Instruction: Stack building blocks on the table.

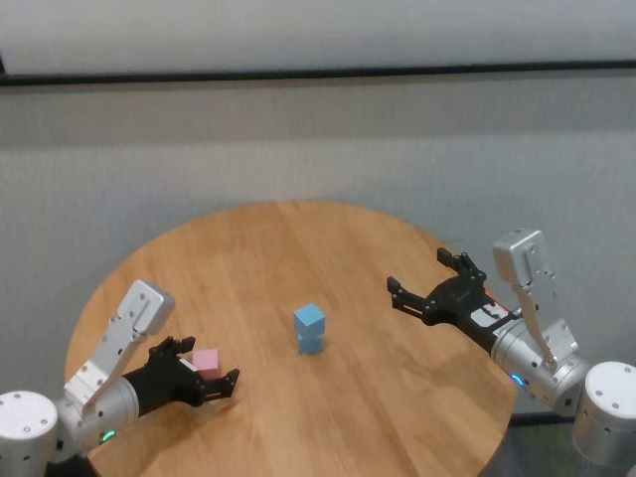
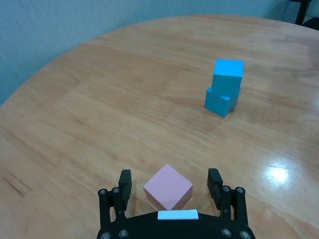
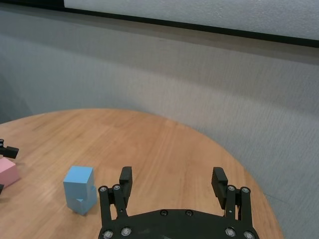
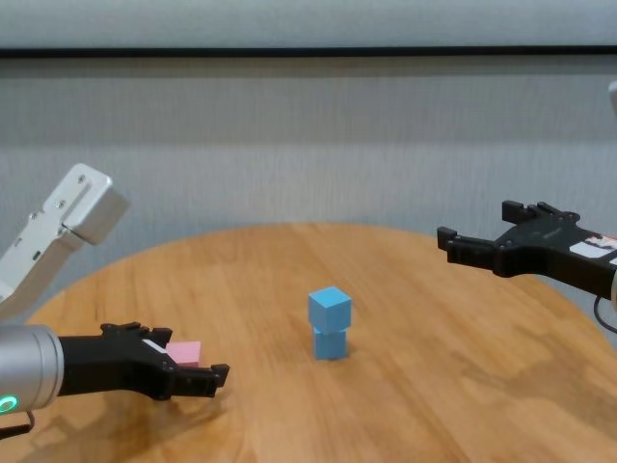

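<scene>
A: The left gripper (image 2: 169, 185) sits at the bottom of the left wrist frame, wide open, with the pink cube (image 2: 168, 187) between its fingers (image 2: 124, 180) and apparently not touched by either. The cube lies cornerwise to them.

B: So I'd turn the wrist to meet flat faces, close gently, then lift straight up. Where does it go?

A: Onto the two blue cubes (image 1: 309, 329), stacked mid-frame in the head view on the table (image 1: 298, 238). The top one sits slightly skewed, so I'd set the pink cube down softly and centred.

B: And the arms?

A: The left forearm lies low in the lower left of the head view. The right gripper (image 1: 427, 283), open and empty, hovers above the table at centre right, well apart from the stack.
</scene>
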You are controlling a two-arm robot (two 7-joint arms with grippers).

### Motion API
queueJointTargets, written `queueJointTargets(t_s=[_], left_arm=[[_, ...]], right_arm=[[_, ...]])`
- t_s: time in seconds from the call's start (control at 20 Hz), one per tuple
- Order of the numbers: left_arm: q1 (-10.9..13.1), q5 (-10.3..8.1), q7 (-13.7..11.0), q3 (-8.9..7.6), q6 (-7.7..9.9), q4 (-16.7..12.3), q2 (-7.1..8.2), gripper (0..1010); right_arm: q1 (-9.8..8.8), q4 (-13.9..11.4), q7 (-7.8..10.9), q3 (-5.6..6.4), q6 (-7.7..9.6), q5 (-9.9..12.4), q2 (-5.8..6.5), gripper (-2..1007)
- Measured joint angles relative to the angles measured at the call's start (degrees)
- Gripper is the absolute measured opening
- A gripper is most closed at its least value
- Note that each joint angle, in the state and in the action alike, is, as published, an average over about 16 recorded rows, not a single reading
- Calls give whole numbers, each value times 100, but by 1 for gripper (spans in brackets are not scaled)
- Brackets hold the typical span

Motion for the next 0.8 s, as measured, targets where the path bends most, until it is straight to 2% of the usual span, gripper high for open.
queueJointTargets(t_s=[0.45,0.8], left_arm=[[-33,-31,-71,-37,11,95,-39,962],[-49,-43,-126,-21,9,157,-57,816]], right_arm=[[0,0,0,0,0,0,0,1005],[0,0,0,0,0,0,0,1004]])
